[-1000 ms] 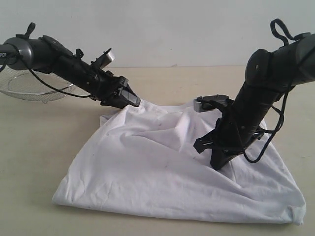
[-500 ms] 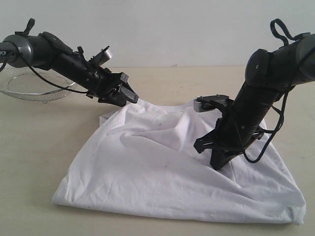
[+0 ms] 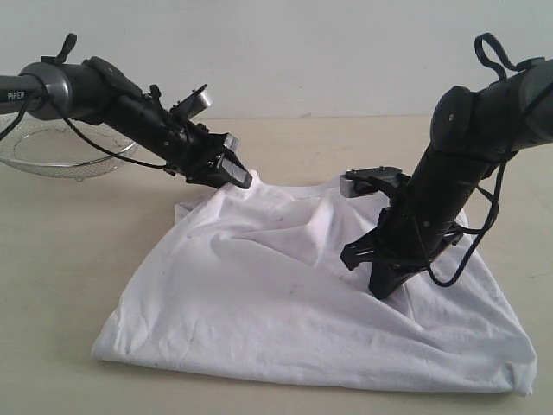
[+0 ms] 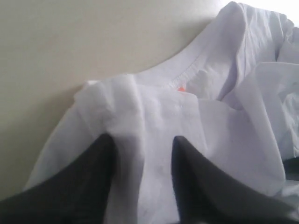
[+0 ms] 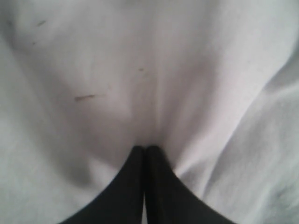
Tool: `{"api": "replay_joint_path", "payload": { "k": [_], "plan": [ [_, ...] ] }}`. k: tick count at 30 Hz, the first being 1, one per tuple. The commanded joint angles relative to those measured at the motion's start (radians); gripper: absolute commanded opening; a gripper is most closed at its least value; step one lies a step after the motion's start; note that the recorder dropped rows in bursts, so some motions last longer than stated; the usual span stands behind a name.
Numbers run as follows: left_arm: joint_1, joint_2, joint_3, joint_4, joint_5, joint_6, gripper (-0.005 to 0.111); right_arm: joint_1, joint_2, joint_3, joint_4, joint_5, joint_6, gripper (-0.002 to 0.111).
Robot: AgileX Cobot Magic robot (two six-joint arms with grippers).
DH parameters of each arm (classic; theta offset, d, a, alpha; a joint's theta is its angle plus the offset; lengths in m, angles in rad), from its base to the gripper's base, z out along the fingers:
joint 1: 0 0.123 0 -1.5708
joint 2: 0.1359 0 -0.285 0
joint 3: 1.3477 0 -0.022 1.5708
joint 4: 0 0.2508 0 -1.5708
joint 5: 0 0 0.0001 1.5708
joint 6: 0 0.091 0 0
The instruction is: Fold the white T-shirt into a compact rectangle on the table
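From the exterior view, shows the white T-shirt spread rumpled and mostly unfolded on the worktop, filling the middle from 8 o'clock round to 4 o'clock. Puts the left gripper at the shirt's 11 o'clock edge, touching the neck end, and the right gripper down on the cloth toward 2 o'clock of its centre, with a wire basket well apart at 10 o'clock. From the left wrist view, shows the left gripper with fingers apart, straddling a raised ridge of cloth by the collar, near the orange neck tag; looks spread rather than clamped, with bare worktop past the collar. From the right wrist view, shows the right gripper closed, tips together, with creases in the white T-shirt running into them, so probably pinching a tuck of fabric. Reads as an early step: taking hold at the neck end before the first fold, with nothing compact yet. Calls next for closing the left gripper on that ridge, then lifting both holds together and carrying the 12 o'clock edge toward 6 o'clock, keeping the layers even so as not to drag the whole shirt.
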Motion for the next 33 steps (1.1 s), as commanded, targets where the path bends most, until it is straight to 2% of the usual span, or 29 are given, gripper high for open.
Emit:
{"api": "replay_joint_path", "payload": {
  "k": [1, 11, 18, 21, 33],
  "plan": [
    [-0.018, -0.003, -0.007, 0.087, -0.021, 0.014, 0.005, 0.000, 0.026, 0.025, -0.018, -0.001, -0.017, 0.000],
    [-0.018, -0.155, -0.007, 0.120, -0.014, 0.007, 0.004, 0.000, 0.026, 0.025, -0.018, 0.000, -0.017, 0.000],
    [-0.018, -0.172, -0.007, 0.371, -0.010, -0.193, 0.004, 0.000, 0.026, 0.025, -0.018, 0.002, -0.017, 0.000],
    [-0.013, -0.172, -0.007, 0.418, -0.006, -0.223, 0.004, 0.000, 0.026, 0.025, -0.018, 0.002, -0.019, 0.000],
    [0.087, -0.172, 0.040, 0.464, 0.021, -0.331, 0.004, 0.000, 0.026, 0.025, -0.018, 0.002, -0.029, 0.000]
  ]
}}
